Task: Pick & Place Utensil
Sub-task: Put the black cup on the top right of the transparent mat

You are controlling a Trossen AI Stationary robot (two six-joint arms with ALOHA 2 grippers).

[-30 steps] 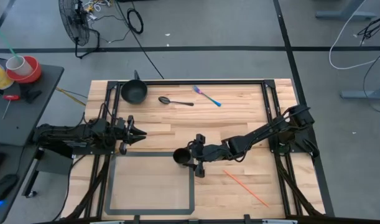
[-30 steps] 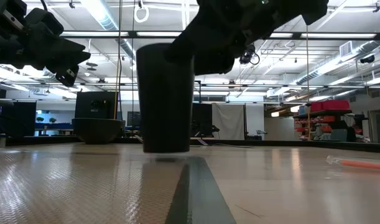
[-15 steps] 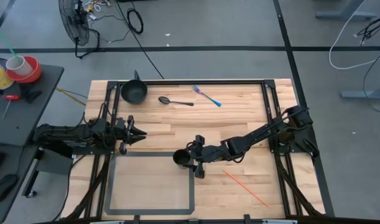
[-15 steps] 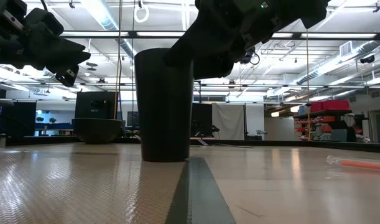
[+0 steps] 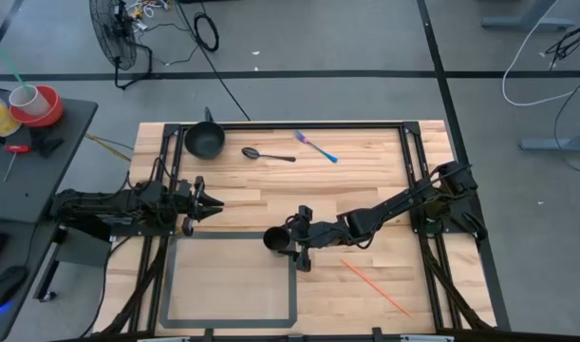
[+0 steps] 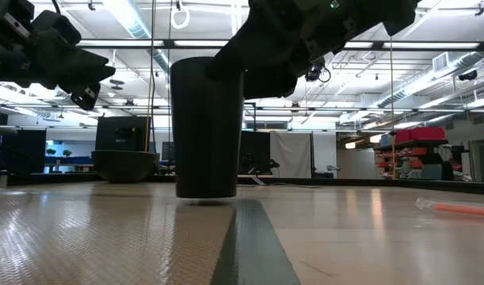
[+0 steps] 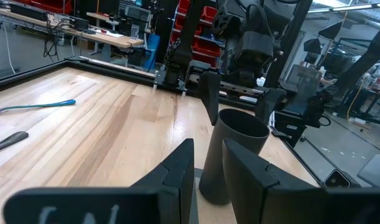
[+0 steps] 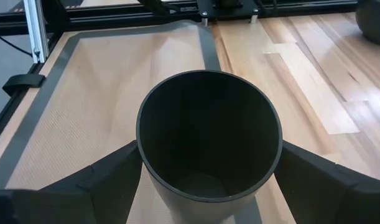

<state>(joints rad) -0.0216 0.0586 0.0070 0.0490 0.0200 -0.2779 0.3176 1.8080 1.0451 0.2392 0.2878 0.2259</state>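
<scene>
A tall black cup (image 5: 276,240) sits upright between my right gripper's (image 5: 291,242) fingers, over the far right corner of the grey-bordered mat (image 5: 228,282). In the low view the cup (image 6: 207,127) has its base just above the surface. A dark spoon (image 5: 268,154) and a blue-and-purple utensil (image 5: 315,146) lie flat near the table's far edge. My left gripper (image 5: 212,203) waits open and empty at the table's left, pointing toward the cup (image 7: 233,149). My right gripper is shut on the cup's upper wall (image 8: 153,177), just below the rim. One finger (image 8: 109,171) sits on each outer side, coming in slanting down from the table's right. The cup stands upright, its base a little above the mat's dark border.
A black bowl (image 5: 204,141) rests near the far left corner. An orange stick (image 5: 375,287) lies on the wood to the right of the mat. Black rails (image 5: 413,171) frame the table's sides. Bare wood lies between the cup and the utensils.
In the low view the cup, held by my right gripper, sank until its base reached the surface, then rose a little again. It stayed upright, over the mat's far right corner.
</scene>
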